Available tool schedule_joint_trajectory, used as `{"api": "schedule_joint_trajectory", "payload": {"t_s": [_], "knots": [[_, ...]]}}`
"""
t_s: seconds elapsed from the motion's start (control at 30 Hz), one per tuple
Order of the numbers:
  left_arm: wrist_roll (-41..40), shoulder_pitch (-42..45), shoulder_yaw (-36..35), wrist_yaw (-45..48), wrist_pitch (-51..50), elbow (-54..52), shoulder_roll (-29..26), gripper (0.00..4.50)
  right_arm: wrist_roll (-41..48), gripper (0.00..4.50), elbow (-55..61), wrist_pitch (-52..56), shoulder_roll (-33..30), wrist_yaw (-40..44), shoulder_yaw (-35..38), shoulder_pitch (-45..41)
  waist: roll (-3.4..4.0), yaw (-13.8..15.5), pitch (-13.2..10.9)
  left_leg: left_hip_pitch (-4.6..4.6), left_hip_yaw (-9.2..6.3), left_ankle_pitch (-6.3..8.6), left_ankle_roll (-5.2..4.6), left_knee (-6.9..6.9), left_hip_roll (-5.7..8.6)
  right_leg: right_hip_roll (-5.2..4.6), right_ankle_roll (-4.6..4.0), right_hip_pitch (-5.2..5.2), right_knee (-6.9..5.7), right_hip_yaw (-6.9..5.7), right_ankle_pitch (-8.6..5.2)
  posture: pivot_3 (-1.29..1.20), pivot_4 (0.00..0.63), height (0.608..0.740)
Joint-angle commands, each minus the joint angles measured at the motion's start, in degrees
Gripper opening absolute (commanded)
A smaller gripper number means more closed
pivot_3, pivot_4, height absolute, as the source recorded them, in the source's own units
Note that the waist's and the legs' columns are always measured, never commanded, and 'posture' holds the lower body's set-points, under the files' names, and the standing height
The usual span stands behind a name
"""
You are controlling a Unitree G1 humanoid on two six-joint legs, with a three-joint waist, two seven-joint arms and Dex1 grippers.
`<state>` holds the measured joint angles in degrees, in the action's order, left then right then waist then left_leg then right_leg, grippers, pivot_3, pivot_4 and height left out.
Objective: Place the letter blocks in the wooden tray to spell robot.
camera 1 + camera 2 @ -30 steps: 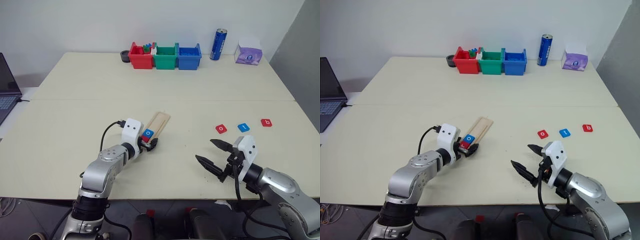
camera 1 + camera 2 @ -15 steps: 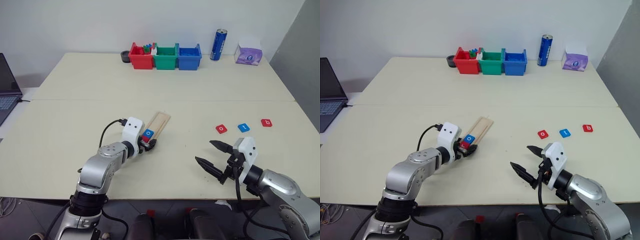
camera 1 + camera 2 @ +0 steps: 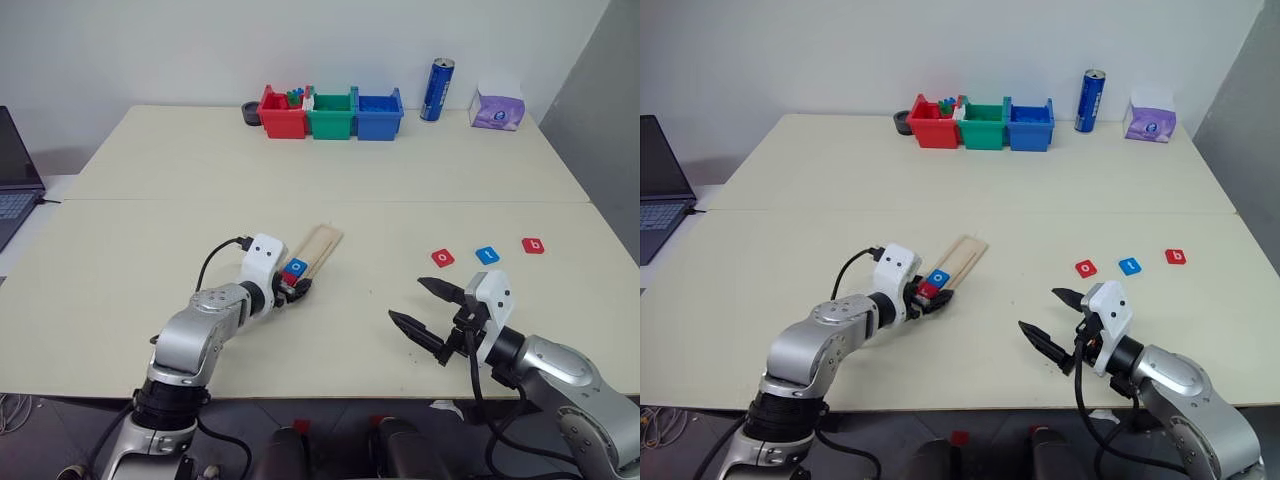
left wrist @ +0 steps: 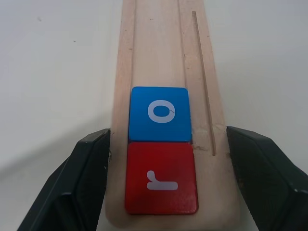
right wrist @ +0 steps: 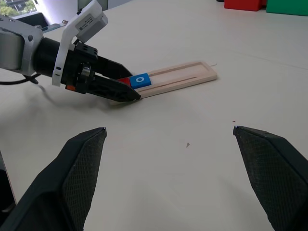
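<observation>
The left pincer [image 4: 163,159] is clamping the near end of the long pale wooden tray [image 4: 163,57], where the red square "r" block [image 4: 161,178] and blue square "o" block [image 4: 160,113] are sitting touching. The right pincer [image 3: 428,310] is hovering wide and empty, well apart from the tray.

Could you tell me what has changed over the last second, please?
The left pincer has closed onto the near end of the wooden tray, beside the red r block. Blue o block, open right pincer and three loose letter blocks stayed put.

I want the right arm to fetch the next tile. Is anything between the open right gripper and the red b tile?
Nothing visible does. Bare table lies between the right gripper and the red b tile; the red o tile and blue tile lie beside that path.
</observation>
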<state>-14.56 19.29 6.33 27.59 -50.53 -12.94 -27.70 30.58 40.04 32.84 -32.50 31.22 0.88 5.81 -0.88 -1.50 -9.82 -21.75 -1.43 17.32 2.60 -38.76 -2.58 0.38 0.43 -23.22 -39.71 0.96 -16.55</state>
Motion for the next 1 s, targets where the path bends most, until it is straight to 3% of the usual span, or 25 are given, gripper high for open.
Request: {"api": "schedule_joint_trajectory", "payload": {"t_s": [0.03,0.2,0.53,0.77,1.0], "knots": [[0.19,-0.37,4.23,9.16,7.47,1.15,-3.48,3.38,-2.52,4.50,2.92,-2.78,-1.81,1.16,-0.11,1.73,0.00,0.00,0.00,0.00,0.00,0.00,0.00,0.00,0.00,0.00,0.00,0.00,0.02,0.00,0.00,0.00,0.150,0.740],[1.56,2.40,10.27,25.83,23.49,6.06,-8.41,3.38,-3.44,4.50,4.43,-6.85,-4.98,5.71,1.60,8.27,0.00,0.69,0.00,-0.05,0.04,0.00,0.00,0.02,0.01,0.00,0.00,0.00,0.16,-0.01,0.00,0.00,0.150,0.740],[8.64,14.39,16.63,41.05,47.19,26.84,-5.17,3.38,-1.01,4.50,5.85,-6.08,-7.36,8.08,8.59,14.14,-0.03,1.08,-0.02,-0.08,0.02,0.02,-0.04,-0.04,0.00,0.14,0.00,0.00,0.21,0.00,0.01,0.00,0.150,0.740],[10.15,18.74,16.62,48.75,54.11,36.46,-3.87,3.38,-0.18,4.50,7.92,-5.25,-7.12,7.48,9.16,15.53,-0.03,1.07,-0.02,-0.09,0.03,0.03,-0.06,-0.04,0.00,0.17,0.00,0.00,0.22,-0.01,0.01,0.00,0.150,0.740],[11.37,18.77,16.56,50.23,56.22,38.25,-2.64,3.38,0.37,4.50,7.54,-4.82,-7.50,7.33,9.58,14.93,-0.03,1.05,-0.01,-0.06,0.03,0.03,-0.06,-0.04,0.00,0.19,0.00,0.00,0.20,0.00,0.01,0.00,0.150,0.740]]}}
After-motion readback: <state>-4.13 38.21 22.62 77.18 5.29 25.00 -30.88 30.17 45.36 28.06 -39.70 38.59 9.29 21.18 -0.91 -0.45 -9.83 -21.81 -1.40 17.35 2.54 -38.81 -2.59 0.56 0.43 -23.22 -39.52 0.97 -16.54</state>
